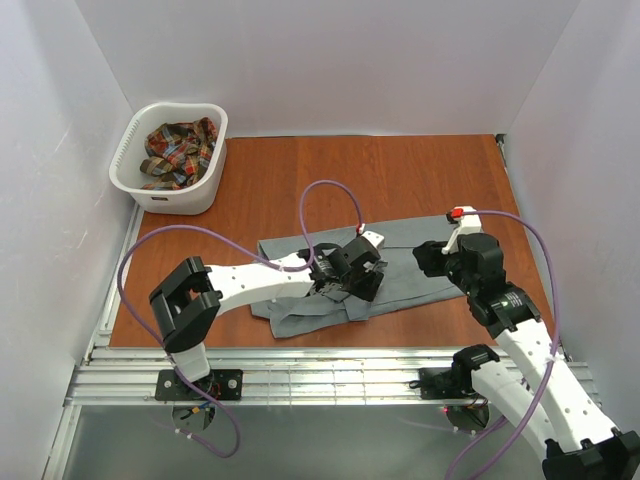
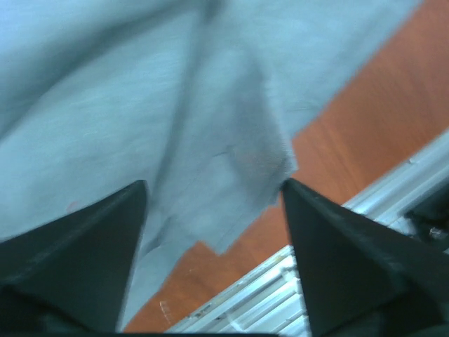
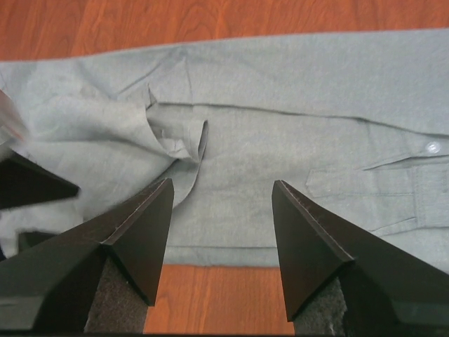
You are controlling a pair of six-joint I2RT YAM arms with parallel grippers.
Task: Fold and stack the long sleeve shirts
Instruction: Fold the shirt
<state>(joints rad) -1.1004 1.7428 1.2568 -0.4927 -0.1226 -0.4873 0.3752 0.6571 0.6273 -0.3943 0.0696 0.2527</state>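
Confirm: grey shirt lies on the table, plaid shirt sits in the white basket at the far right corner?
Wrong side: the top view shows the white basket, plaid shirt inside, at the far left corner. The grey shirt lies on the table.

Top external view: high behind the near edge, looking down over the brown wooden table (image 1: 420, 170). Both wrist views: close above the plain grey cloth shirt (image 3: 280, 91), common to all three.
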